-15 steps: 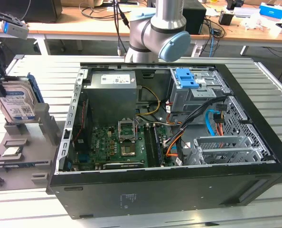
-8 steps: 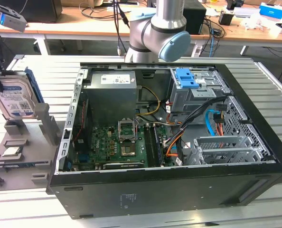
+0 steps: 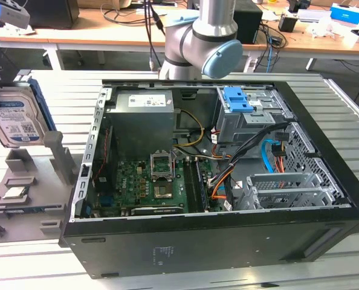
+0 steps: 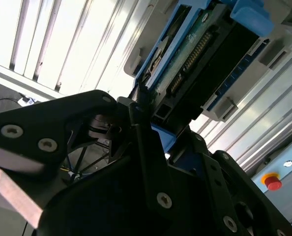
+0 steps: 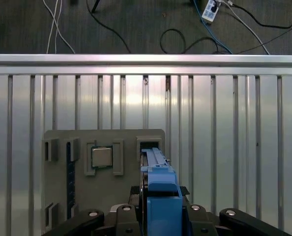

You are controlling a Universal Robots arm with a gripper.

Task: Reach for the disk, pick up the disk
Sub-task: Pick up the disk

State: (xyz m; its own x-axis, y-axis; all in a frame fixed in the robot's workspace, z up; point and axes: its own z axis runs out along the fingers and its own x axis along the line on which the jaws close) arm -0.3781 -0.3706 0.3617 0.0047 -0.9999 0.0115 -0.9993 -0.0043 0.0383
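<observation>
Disk sits upright inside the end effector, whose jaws seemingly clamp it.

Bench: slatted silver metal top, shown in the exterior view and the first wrist view. Carried directly on it: one black computer case, laid on its side with the open side turned up, toward the exterior view's right; one grey fixture plate with raised holders, laid flat on the slats, set just beside the case at the exterior view's left
</observation>
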